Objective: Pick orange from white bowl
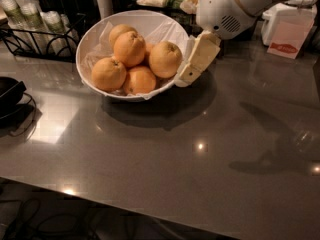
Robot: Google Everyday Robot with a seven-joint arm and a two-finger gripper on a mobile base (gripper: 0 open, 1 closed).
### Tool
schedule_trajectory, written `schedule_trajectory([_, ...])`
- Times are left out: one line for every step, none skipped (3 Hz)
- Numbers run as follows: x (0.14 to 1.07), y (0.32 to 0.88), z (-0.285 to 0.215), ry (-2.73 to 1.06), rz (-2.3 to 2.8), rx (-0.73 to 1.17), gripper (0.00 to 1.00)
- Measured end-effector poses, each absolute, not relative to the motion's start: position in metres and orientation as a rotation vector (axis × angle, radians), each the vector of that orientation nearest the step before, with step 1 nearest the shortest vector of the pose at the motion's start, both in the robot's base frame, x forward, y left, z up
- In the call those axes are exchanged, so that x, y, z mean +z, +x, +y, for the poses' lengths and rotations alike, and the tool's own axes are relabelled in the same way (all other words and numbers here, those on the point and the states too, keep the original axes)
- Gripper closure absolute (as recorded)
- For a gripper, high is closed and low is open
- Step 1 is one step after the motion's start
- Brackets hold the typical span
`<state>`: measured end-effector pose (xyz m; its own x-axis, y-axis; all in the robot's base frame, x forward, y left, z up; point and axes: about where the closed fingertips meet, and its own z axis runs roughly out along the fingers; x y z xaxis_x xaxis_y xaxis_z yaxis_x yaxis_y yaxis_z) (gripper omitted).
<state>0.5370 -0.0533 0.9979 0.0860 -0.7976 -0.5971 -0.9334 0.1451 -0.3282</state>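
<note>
The white bowl (89, 43), lined with crinkled white paper, stands at the back left of the grey table. Several oranges are piled in it: one on top (129, 48), one at the right (165, 59), one at the front left (108, 74), one low in front (140, 80). My gripper (192, 64), cream-coloured, hangs from the white arm at the upper right. It slants down to the left, and its tip is right beside the bowl's right rim, close to the right-hand orange. It holds nothing that I can see.
A black wire rack with stacked cups (30, 26) stands behind the bowl at the left. A black dish (7, 91) lies at the left edge. A white container with a red label (287, 34) is at the back right. The table's front edge runs along the bottom.
</note>
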Motion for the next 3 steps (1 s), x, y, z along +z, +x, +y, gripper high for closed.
schedule_trajectory([0.998, 0.548, -0.033, -1.672, 1.675, 0.321, 0.00])
schedule_trajectory([0.998, 0.548, -0.033, -1.672, 1.675, 0.321, 0.00])
schedule_trajectory([0.995, 0.559, -0.027, -1.624, 1.671, 0.352, 0.00])
